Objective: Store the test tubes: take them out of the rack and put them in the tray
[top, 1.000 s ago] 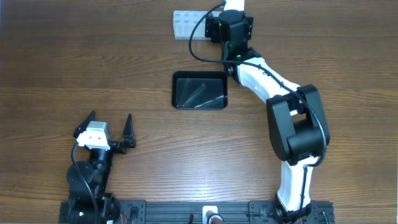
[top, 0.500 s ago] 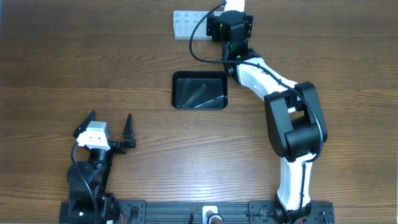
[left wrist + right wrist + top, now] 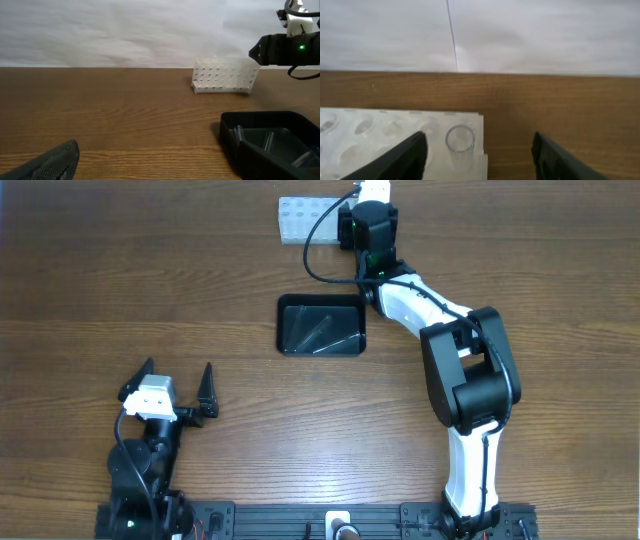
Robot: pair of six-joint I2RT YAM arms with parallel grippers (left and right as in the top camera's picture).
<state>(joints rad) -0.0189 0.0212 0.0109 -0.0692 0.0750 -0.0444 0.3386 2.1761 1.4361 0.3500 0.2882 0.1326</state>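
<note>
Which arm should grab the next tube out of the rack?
Right. The right gripper hangs open over the end of the rack, a tube between its fingers. The left gripper sits near its base, far from the rack.

The whitish see-through rack [image 3: 303, 218] is sitting at a slant at the far side, holes facing up and toward the front, and one clear test tube [image 3: 459, 139] is standing in a hole right at its end. The black tray [image 3: 280, 326] is lying nearer, close but not touching, holding some clear tubes [image 3: 318, 332] lying on their sides.
</note>
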